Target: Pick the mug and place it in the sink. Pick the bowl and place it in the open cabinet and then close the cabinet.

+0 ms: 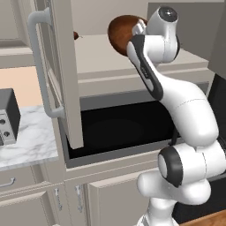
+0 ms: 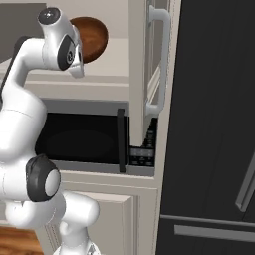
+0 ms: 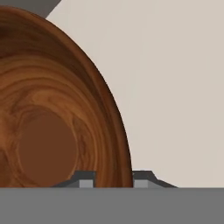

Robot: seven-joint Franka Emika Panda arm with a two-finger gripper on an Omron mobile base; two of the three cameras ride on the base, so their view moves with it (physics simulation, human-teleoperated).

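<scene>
Bowl, close up: the hand view has the bowl (image 3: 57, 127) filling its left side, its inner grain and flat round base facing the lens, pale cabinet wall behind it.
Gripper: the gripper (image 3: 113, 178) pinches the bowl's rim, one dark fingertip (image 3: 85, 178) inside the wall and the other outside it.
Arm: from the left base view the white arm (image 1: 185, 114) rises at the lower right and reaches up into the opening, its wrist covering part of the bowl (image 1: 121, 33).
Where the bowl is: held on edge inside the open cabinet (image 1: 132, 57), above the shelf; whether it touches the shelf cannot be told.
Left side only: the swung-out cabinet door (image 1: 66, 75) with its long silver handle (image 1: 39, 66), a small brown round object (image 1: 76, 35) far back on the shelf, a marble counter (image 1: 31, 137) and a grey appliance (image 1: 8, 117) on it.
Right side only: the microwave (image 2: 84, 139) control panel (image 2: 142, 154), the other cabinet door (image 2: 144, 69) and a tall black refrigerator (image 2: 214, 124).
</scene>
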